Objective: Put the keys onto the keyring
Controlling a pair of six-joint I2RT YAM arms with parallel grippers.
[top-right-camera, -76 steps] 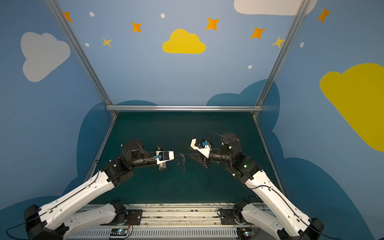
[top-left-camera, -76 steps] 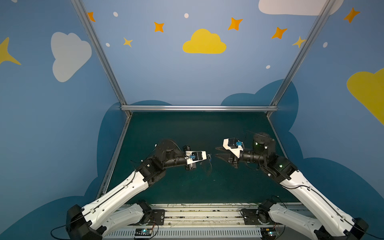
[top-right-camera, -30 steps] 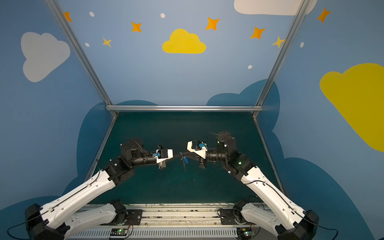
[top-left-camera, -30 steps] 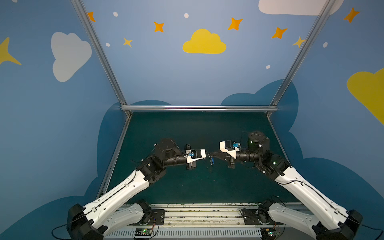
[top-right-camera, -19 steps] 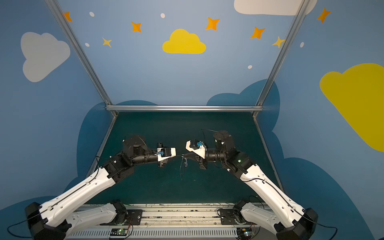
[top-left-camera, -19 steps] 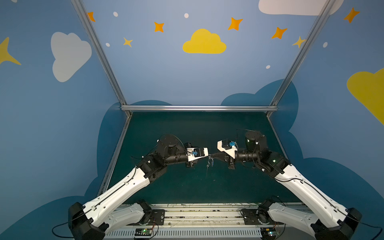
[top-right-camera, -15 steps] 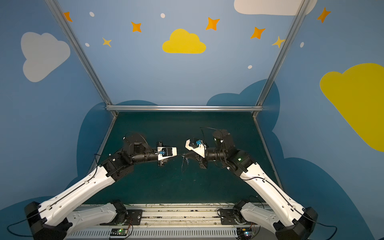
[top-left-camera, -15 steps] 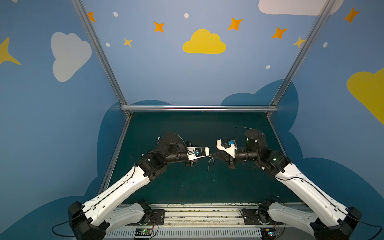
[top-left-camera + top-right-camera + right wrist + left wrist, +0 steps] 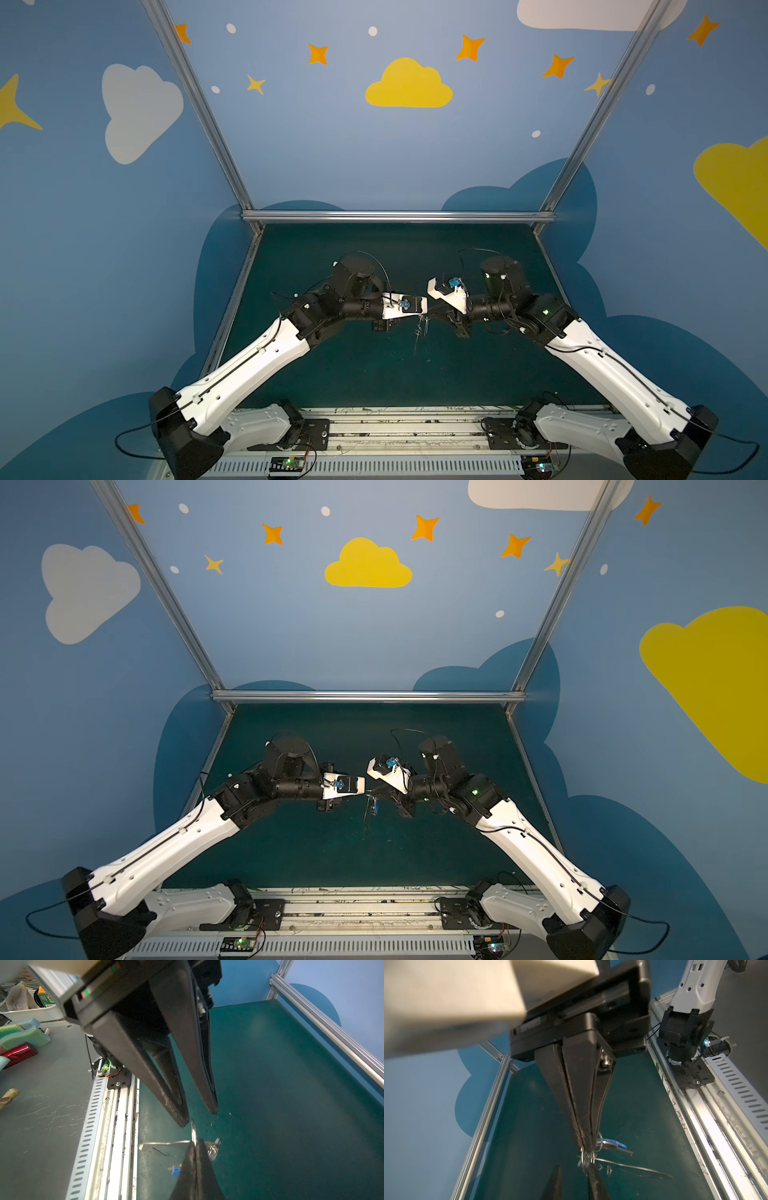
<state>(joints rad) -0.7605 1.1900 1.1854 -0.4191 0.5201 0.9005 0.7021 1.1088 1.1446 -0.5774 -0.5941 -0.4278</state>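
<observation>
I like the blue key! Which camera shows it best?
The left wrist view: the blue key hangs sharp and close beside the right gripper. The right wrist view shows only a blue corner; both top views show a tiny speck.

The keyring (image 9: 164, 1146) is glossy metal; the table (image 9: 291, 1084) matt green, slightly rough.

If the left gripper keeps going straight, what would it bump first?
Probably the keyring, its wire rings pinched in the shut right gripper facing it. The left gripper looks almost touching them.
</observation>
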